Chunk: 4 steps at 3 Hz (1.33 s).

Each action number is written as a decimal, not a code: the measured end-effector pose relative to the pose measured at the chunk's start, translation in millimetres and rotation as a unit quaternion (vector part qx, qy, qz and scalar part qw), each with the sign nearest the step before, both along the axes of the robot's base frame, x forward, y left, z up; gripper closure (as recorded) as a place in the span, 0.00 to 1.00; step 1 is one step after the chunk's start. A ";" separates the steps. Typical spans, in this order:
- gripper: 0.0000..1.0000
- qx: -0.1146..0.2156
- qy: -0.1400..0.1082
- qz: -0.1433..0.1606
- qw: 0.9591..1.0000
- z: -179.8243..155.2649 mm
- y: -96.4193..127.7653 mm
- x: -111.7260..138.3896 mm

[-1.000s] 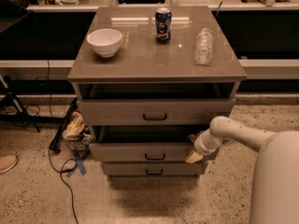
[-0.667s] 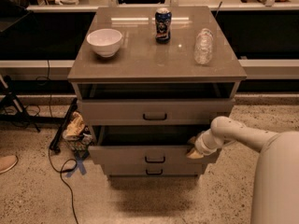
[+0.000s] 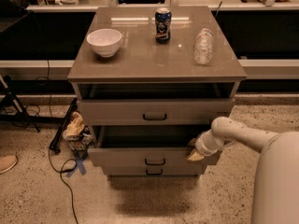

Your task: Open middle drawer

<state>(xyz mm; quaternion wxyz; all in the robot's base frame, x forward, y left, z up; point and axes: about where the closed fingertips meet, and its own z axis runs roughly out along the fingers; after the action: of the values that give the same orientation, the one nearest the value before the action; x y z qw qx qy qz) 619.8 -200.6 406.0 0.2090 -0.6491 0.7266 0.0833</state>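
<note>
The middle drawer [image 3: 121,157] is a wide grey-taupe drawer with a small black bar handle [image 3: 154,161]. It stands pulled partway out of the cabinet, and its dark inside shows above its front. My gripper [image 3: 193,154] is at the right end of that drawer's front, against its upper corner. My pale arm [image 3: 243,136] reaches in from the right. The top drawer [image 3: 117,112] and the bottom drawer [image 3: 126,171] are pushed in.
On the cabinet top [image 3: 140,64] stand a white bowl [image 3: 104,41], a blue can [image 3: 162,25] and a clear plastic bottle [image 3: 203,46]. A crumpled bag [image 3: 74,129], a black cable [image 3: 65,171] and a shoe [image 3: 7,163] lie on the floor at the left.
The middle drawer has slid farther out toward the camera. My gripper has moved with its right end, slightly down in the view.
</note>
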 end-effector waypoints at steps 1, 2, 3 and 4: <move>1.00 0.003 -0.001 -0.014 1.000 1.8 -3.6 -14.8; 1.00 0.003 -0.001 -0.014 1.000 1.8 -3.6 -14.6; 1.00 0.006 0.000 -0.034 0.999 3.2 -6.9 -34.8; 1.00 0.006 0.000 -0.034 0.999 3.1 -6.9 -34.8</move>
<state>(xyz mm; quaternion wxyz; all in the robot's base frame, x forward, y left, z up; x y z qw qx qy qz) 585.0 -207.5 409.2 0.2156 -0.6230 0.7476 0.0805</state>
